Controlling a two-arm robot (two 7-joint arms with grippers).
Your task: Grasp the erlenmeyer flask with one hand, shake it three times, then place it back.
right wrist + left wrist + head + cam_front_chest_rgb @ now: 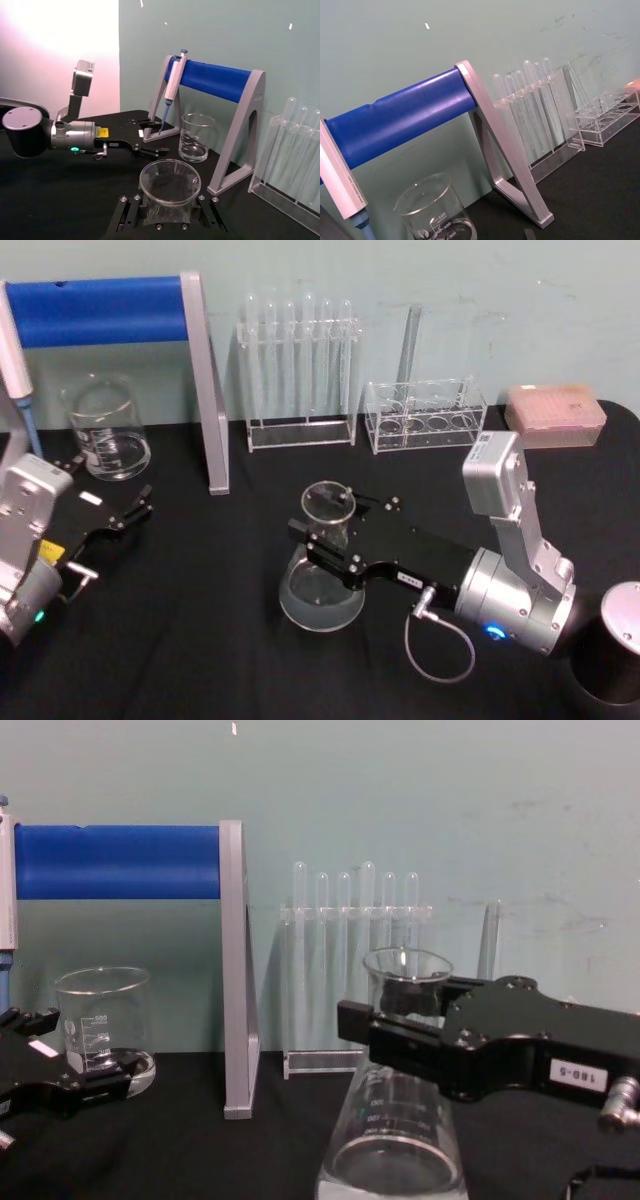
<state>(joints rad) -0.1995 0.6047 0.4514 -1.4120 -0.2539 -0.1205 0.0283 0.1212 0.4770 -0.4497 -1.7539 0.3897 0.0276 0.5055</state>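
Observation:
The erlenmeyer flask (320, 592) is held upright above the black table at centre, its wide base down and its flared rim up. My right gripper (333, 532) reaches in from the right and is shut on the flask's neck just below the rim, one black jaw on each side. In the chest view the flask (392, 1140) rises through the right gripper (400, 1025). From the right wrist view I look down on the flask's rim (170, 179) between the fingers. My left gripper (140, 508) rests open at the table's left, near the beaker, with nothing in it.
A glass beaker (105, 430) stands at the back left beside a blue-barred pipette stand (205, 390) holding a pipette (15, 350). Behind the flask are a test tube rack (300, 370) and a low clear rack (425, 420). A pink tip box (555, 415) and a metal cylinder (615, 650) sit at right.

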